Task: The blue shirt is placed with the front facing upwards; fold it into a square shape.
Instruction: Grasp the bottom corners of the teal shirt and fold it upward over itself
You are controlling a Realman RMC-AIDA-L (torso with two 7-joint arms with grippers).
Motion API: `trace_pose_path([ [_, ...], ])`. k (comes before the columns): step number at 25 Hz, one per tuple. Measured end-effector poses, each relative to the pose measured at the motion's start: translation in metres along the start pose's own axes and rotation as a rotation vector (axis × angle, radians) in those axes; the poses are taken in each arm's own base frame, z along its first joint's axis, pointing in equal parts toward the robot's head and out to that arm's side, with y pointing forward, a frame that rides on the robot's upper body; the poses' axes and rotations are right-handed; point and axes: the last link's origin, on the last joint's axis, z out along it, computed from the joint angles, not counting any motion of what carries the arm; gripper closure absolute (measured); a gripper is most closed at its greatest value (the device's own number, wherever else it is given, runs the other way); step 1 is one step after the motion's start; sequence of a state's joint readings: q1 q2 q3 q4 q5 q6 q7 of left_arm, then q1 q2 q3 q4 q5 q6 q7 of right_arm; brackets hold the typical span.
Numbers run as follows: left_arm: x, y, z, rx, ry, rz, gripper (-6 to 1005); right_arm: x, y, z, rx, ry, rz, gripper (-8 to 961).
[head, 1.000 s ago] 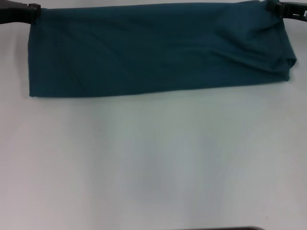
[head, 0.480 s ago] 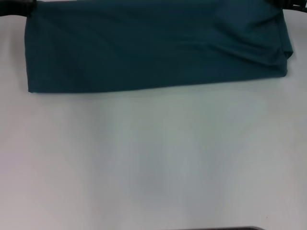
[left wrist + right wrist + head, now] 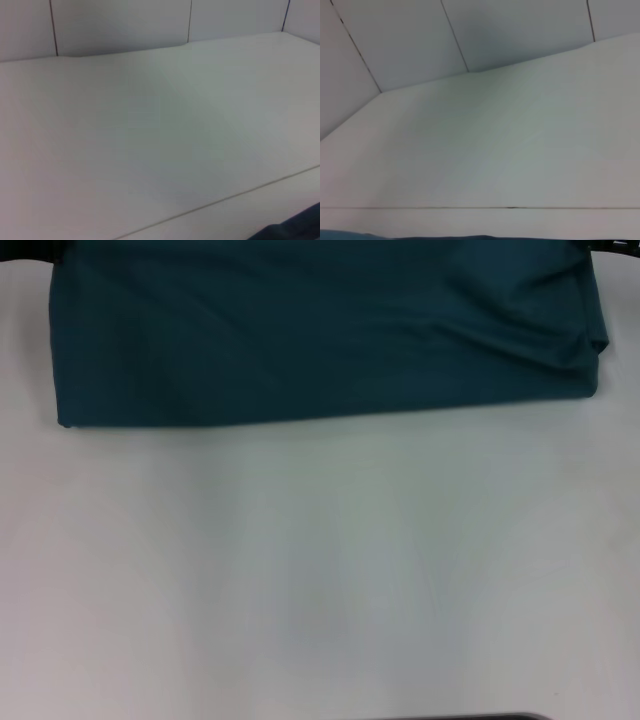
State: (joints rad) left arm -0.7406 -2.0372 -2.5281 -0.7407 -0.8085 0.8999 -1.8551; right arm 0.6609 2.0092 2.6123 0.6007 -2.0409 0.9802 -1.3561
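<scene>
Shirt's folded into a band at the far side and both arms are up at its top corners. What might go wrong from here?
1. The blue shirt is bunched and creased at its right end, so the next fold may come out uneven, not square.
2. Both claws are almost out of the head view at the far corners; a slipped corner might go unnoticed.
3. Its near edge slants slightly across the table, so the folded halves may not line up.

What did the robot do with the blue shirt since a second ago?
Both grippers, left and right, rose a little at the far edge of the head view, nearly out of sight. The blue shirt shifted a little with them. It stayed a folded band, plain side up, on the white table.
</scene>
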Motion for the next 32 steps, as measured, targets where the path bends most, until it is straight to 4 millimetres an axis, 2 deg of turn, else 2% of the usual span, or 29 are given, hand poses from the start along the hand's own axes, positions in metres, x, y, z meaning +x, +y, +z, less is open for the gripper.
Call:
trace_pose_path([
  [24,-0.006,0.011,0.009,0.012,0.005,-0.013,996,0.003,0.004,0.008,0.014,0.016,-0.023,896],
  [32,-0.008,0.015,0.019,0.118,0.033,-0.007,990,0.004,0.003,0.022,0.098,0.028,-0.059,895],
])
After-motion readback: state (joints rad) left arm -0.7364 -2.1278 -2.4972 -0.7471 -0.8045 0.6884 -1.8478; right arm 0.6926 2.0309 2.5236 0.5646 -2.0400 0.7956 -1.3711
